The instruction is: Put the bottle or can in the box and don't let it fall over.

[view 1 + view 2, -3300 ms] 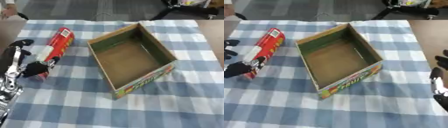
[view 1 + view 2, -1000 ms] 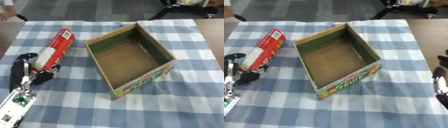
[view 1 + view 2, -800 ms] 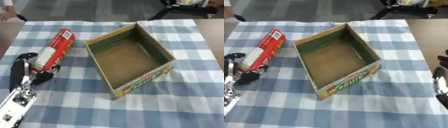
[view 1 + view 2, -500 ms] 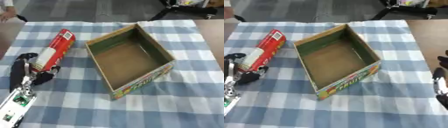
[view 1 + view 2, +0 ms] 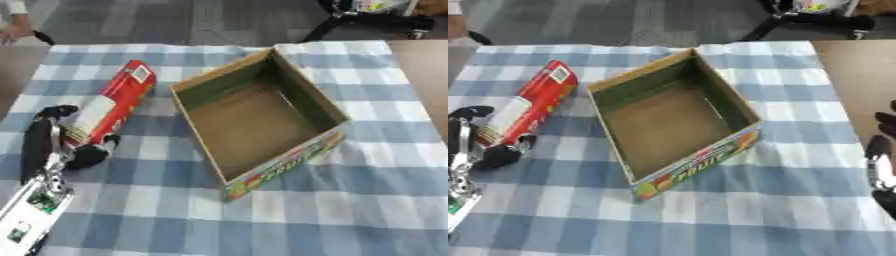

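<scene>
A red can [image 5: 112, 105] with a white label lies on its side on the checked cloth, left of the cardboard box [image 5: 326, 106]. The box stands open-topped and empty, with a printed front wall. My left hand [image 5: 45, 149] reaches in from the lower left to the can's near end. One long finger runs along the can's left side and the thumb [image 5: 88, 156] sits just below that end; they have the can's near end between them. My right hand [image 5: 879, 161] rests open at the right edge, fingers up, away from the box.
The blue and white checked cloth [image 5: 289, 220] covers the table, with bare wood [image 5: 852, 75] past its right edge. A person's hand [image 5: 17, 31] shows at the far left corner, and chair legs [image 5: 367, 22] stand beyond the table.
Over three seconds my left hand has come down a little at the can's near end. The can has shifted a little; the box stays put.
</scene>
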Controlling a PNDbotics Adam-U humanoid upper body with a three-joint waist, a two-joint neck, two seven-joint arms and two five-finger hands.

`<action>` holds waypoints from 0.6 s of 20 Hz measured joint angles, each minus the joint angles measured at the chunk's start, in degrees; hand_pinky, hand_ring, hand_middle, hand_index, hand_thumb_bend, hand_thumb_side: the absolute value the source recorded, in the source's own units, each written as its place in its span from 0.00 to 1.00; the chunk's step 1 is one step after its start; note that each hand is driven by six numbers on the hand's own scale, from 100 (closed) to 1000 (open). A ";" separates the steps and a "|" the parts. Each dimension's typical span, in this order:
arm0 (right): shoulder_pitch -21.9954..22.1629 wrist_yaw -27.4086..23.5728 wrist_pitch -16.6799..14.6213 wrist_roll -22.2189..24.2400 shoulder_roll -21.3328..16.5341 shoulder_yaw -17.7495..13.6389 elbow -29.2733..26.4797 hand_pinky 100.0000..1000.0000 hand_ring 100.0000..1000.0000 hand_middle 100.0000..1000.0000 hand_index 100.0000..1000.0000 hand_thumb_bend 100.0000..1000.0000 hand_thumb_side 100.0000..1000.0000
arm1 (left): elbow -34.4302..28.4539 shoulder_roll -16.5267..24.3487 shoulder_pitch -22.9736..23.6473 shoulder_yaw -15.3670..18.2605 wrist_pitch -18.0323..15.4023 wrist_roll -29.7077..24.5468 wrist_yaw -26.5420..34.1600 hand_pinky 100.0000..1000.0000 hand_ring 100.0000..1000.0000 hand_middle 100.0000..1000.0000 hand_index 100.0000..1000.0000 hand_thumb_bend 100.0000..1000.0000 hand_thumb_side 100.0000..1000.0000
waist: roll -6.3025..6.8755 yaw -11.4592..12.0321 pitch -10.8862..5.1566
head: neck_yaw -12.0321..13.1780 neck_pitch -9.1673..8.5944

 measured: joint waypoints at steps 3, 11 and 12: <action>-0.06 0.00 -0.02 0.02 0.00 0.00 0.00 0.84 0.83 1.00 0.88 0.00 0.48 | 0.29 -0.01 -0.06 0.00 -0.25 0.22 0.38 0.52 0.45 0.65 0.74 0.42 0.00 | 0.00 0.01 0.00 | 0.00 0.00; -0.06 0.00 -0.06 0.01 0.00 0.00 0.00 0.84 0.83 1.00 0.87 0.00 0.48 | 0.55 -0.01 -0.09 0.02 -0.63 2.55 2.84 0.50 0.43 0.62 0.72 0.24 0.00 | 0.00 0.06 0.00 | 0.00 0.00; -0.06 0.00 -0.06 0.01 0.00 0.00 0.00 0.84 0.83 1.00 0.87 0.00 0.48 | 0.55 -0.01 -0.08 0.02 -0.66 2.94 3.20 0.50 0.43 0.61 0.72 0.22 0.00 | 0.00 0.06 0.00 | 0.00 0.00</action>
